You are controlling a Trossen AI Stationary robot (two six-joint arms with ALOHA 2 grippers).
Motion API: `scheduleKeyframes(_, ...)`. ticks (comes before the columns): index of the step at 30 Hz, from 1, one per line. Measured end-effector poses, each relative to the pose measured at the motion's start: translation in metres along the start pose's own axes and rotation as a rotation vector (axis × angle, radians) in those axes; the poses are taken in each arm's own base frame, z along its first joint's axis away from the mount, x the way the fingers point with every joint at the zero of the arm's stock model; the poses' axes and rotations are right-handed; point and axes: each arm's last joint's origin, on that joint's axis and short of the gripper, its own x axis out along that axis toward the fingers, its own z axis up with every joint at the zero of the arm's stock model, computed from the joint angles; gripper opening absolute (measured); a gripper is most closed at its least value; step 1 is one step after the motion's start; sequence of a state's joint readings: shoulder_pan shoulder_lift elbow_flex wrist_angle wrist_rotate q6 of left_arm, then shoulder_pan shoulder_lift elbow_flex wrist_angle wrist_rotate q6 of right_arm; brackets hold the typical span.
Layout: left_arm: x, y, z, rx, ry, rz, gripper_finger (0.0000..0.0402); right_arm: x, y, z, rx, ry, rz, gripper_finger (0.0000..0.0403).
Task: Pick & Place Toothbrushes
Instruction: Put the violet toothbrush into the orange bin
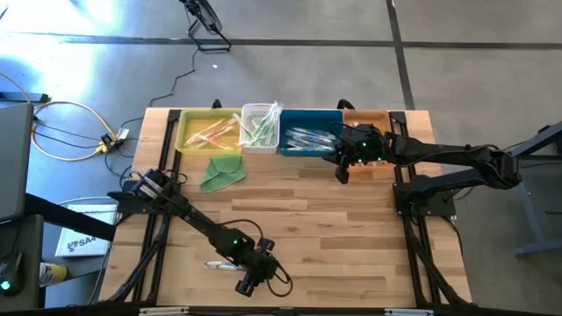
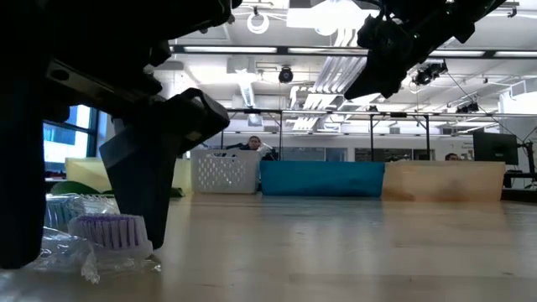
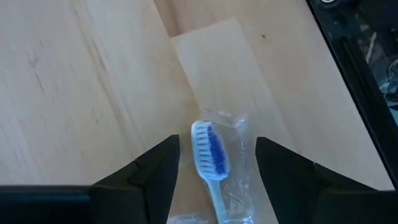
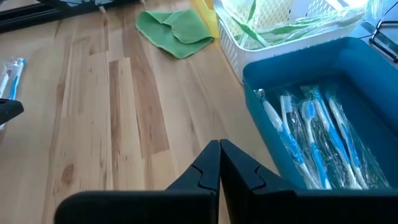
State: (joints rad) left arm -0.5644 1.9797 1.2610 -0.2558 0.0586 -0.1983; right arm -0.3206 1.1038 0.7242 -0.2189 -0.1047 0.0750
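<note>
A pale wooden table (image 1: 351, 228) of jointed planks with visible grain is seen, and along its far edge four bins are lined up: a yellow bin (image 1: 189, 132), a white lattice basket (image 1: 248, 114), a blue bin (image 1: 307, 118) and an orange bin (image 1: 373, 116). A folded green cloth (image 1: 221, 172), soft and creased, lies just in front of the yellow bin. Near the table's front edge a single toothbrush (image 3: 210, 152) is laid flat on the wood in a clear, crinkled, shiny wrapper; its head is white with blue bristles and its slim handle is pale. The left gripper (image 3: 217, 165) is lowered over it with its dark, wedge-shaped fingers (image 3: 155, 171) spread to either side of the brush head, nothing being clasped. More wrapped blue-and-white toothbrushes (image 4: 317, 137) are piled lengthwise in the blue bin, and green ones are seen in the white basket. The right gripper (image 4: 219, 163) is held above the table just in front of the blue bin, its fingers pressed together on nothing.
</note>
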Motion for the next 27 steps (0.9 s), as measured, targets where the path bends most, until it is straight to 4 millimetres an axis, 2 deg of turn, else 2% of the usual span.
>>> scheduleKeyframes(7, 0.0028, 0.0007, -0.0008, -0.02, 0.006, -0.002, 0.0209, 0.0, 0.0, -0.0001, 0.0, 0.001, 0.001, 0.0002)
scheduleKeyframes(10, 0.0029, 0.0006, -0.001, -0.021, 0.01, -0.01, 0.0195, 0.0, 0.0, -0.0001, 0.0, 0.001, 0.001, 0.0002)
scheduleKeyframes(22, 0.0038, 0.0021, -0.0015, -0.022, 0.008, 0.009, 0.0057, 0.0, 0.0, -0.0001, 0.0, 0.002, 0.002, 0.0002)
scheduleKeyframes(27, -0.005, 0.0009, 0.0026, 0.001, -0.002, -0.024, 0.0018, 0.0, 0.0, -0.0002, 0.0, 0.002, 0.001, 0.0002)
